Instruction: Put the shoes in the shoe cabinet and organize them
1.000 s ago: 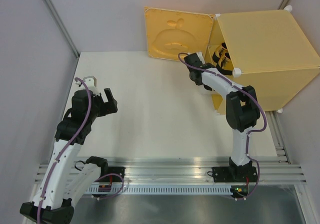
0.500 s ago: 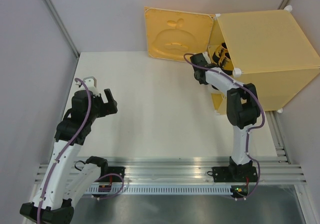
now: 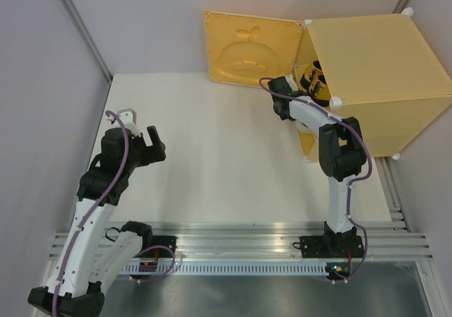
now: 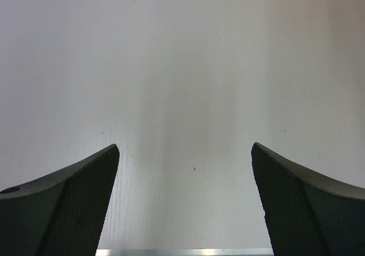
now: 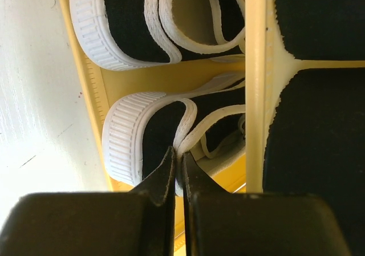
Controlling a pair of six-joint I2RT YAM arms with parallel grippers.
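No text, label, brand, number or sign can be read in any view. The open door (image 3: 251, 49) of the shoe cabinet (image 3: 374, 70) carries only an embossed rounded figure without letters. In the right wrist view, the nearer black shoe (image 5: 122, 136) and the farther black shoe (image 5: 94, 33) show plain ribbed rubber edges.

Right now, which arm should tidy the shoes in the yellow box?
Right. The right gripper pinches a black shoe inside the shoe cabinet; the left gripper hangs open over the table, far off.
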